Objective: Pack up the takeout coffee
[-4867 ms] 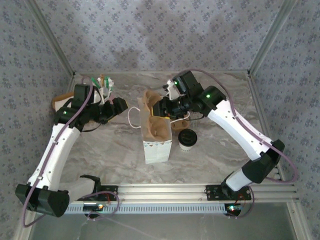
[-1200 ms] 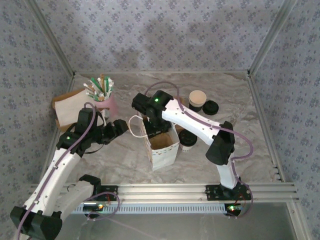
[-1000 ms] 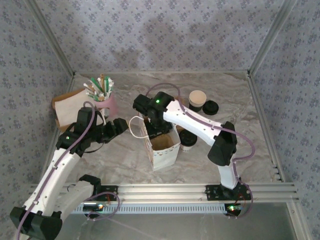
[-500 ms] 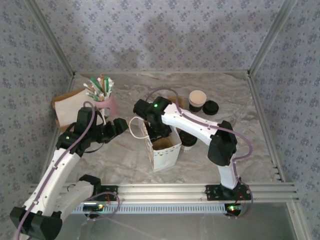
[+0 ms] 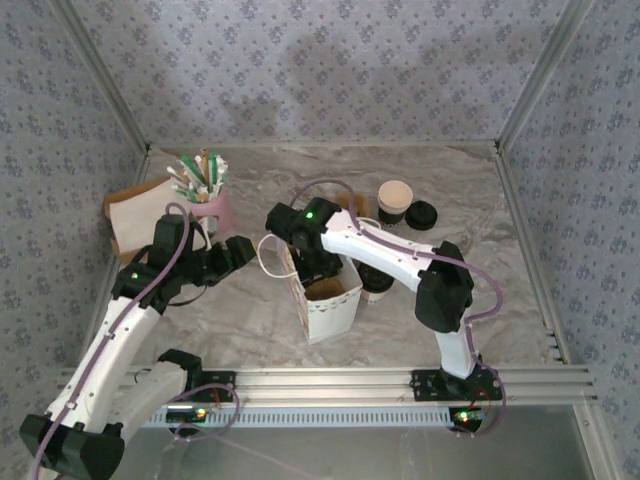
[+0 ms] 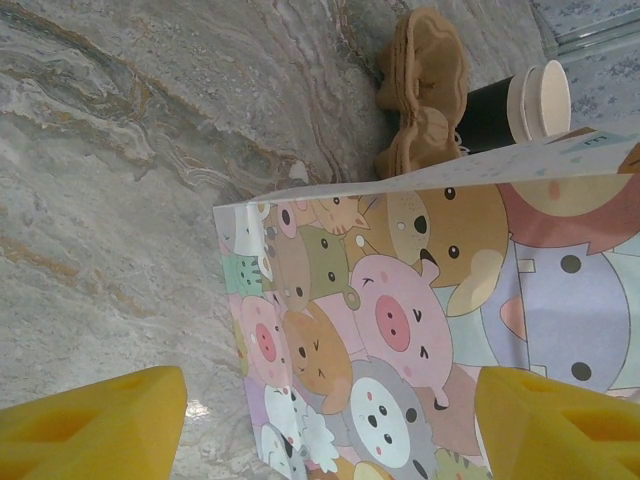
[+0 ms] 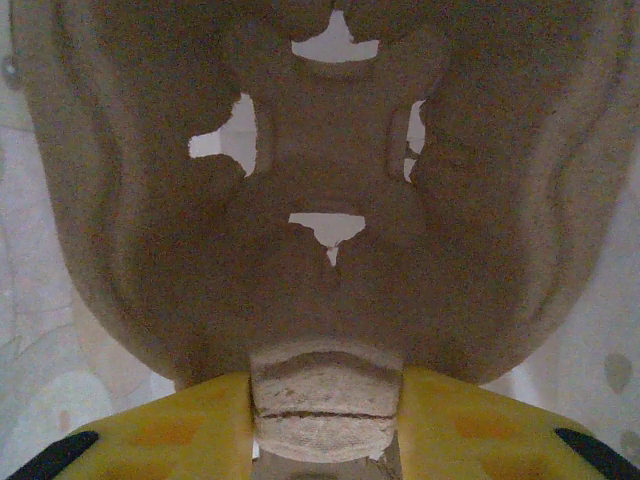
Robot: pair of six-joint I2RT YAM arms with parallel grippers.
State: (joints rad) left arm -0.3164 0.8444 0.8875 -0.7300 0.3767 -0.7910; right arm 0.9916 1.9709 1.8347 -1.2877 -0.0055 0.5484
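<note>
Marble worktop (image 5: 235,320) carries the upright white bag (image 5: 330,308). My right end effector (image 7: 325,408) is down in the bag's mouth, clamped on the tab of the brown moulded-pulp cup carrier (image 7: 320,200). My left end effector (image 5: 236,251) hovers just left of the bag with its jaws wide apart and nothing in them. The takeout coffee (image 5: 374,287) stands on the worktop just right of the right end effector, outside the bag and close beside it.

Robot test booth — patterned wall panels (image 5: 320,70), aluminium frame (image 5: 330,379), marble-look tabletop (image 5: 240,315)
</note>
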